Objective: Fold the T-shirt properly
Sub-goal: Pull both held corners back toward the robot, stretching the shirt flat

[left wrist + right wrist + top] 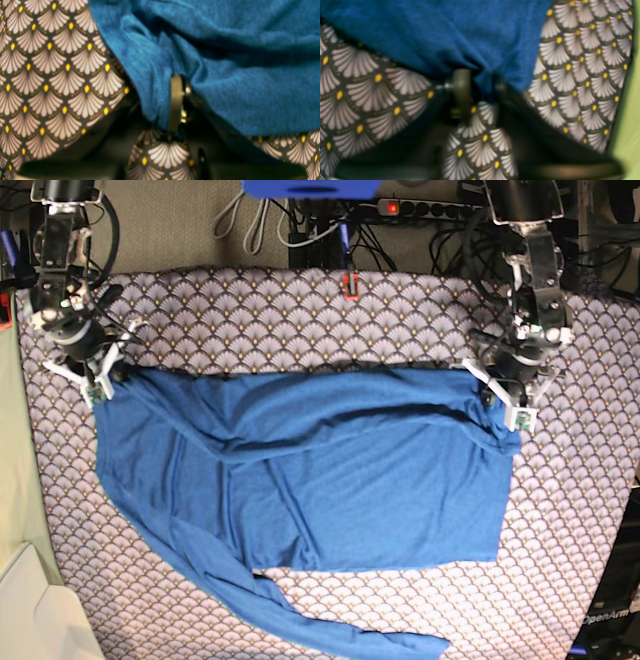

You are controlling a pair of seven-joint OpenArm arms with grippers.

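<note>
a soft, light t-shirt (380,490), likely limp when lifted, lies creased across the patterned tablecloth (590,570). left claw (162,102) and right claw (482,86) grip its near-arm edge at opposite ends, sensible holds for keeping it taut.

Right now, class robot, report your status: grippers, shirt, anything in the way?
Left gripper and right gripper both pinching cloth. T-shirt partly folded, wrinkled, sleeve trailing below. No obstacle seen on it.
</note>
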